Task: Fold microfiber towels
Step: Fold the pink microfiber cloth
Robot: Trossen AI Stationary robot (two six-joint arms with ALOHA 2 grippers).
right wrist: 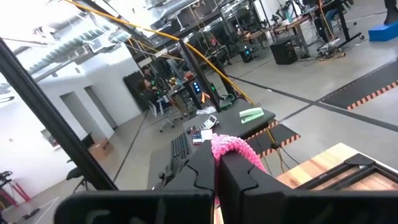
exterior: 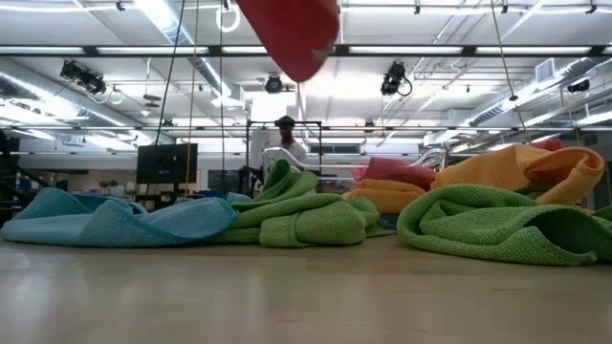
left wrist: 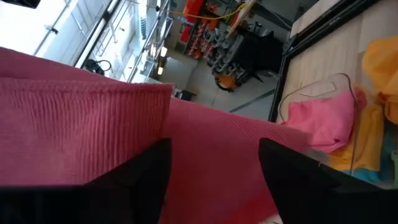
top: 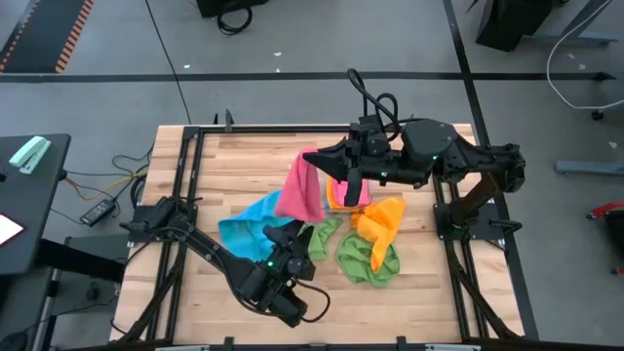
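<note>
Right gripper (top: 314, 159), upper centre of the high view, is clamped on the top corner of the pink towel (top: 301, 188), which hangs down from it towards mid-frame, long axis running down the picture. Left gripper (top: 290, 237) sits just below the towel's lower edge, close beside it, and is the nearer arm to the free hanging end. The blue towel (top: 246, 230), green towels (top: 367, 258), an orange towel (top: 380, 220) and a folded pink-and-orange stack (top: 343, 198) lie crumpled round the centre of the wooden table (top: 205, 292).

Low view: only the lower tip of the hanging towel shows at top centre, lifted off the table; neither gripper is visible. A person stands in the far room.

Left wrist view: the pink cloth fills most of the frame directly ahead, between and beyond the two dark fingers (left wrist: 140, 180), which stand apart and hold nothing. Whether the cloth edge lies between the jaws cannot be settled.

Right wrist view: the fingers are pinched shut on a small bunch of pink cloth; the rest of the towel is hidden below the frame.
</note>
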